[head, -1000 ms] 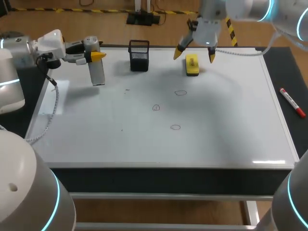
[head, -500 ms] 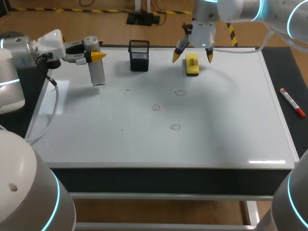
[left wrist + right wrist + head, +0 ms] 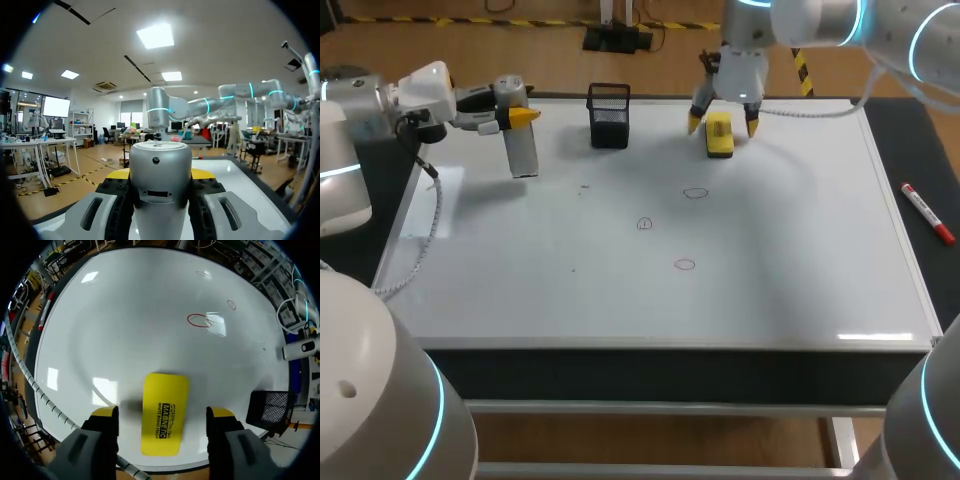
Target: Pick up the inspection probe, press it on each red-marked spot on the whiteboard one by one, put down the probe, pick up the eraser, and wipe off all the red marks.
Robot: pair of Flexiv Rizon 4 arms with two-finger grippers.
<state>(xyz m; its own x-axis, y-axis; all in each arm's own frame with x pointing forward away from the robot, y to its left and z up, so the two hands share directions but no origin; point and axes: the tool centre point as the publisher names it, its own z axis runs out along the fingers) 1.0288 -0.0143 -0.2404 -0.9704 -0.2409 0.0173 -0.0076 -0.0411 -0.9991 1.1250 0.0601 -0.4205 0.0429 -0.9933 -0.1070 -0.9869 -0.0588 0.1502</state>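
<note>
The right claw (image 3: 723, 120) is hanging open just over the eraser (image 3: 164, 413). Its yellow fingers (image 3: 106, 413) are standing to either side of the yellow block with a gap on each side, touching nothing. The eraser is lying flat on the whiteboard (image 3: 800, 250) near its far edge, not far from a black mesh pot (image 3: 609, 116). Three red rings (image 3: 200, 320) are showing toward the middle of the board, well apart from the eraser. The left claw (image 3: 517, 115) is gripping the probe (image 3: 523, 150) at the board's far left corner. The grey cylinder is clamped between both fingers and standing upright — whether its lower end is touching the board I cannot tell. A red marker (image 3: 927, 213) is lying on the desk (image 3: 920, 160) beside the board's right edge.
</note>
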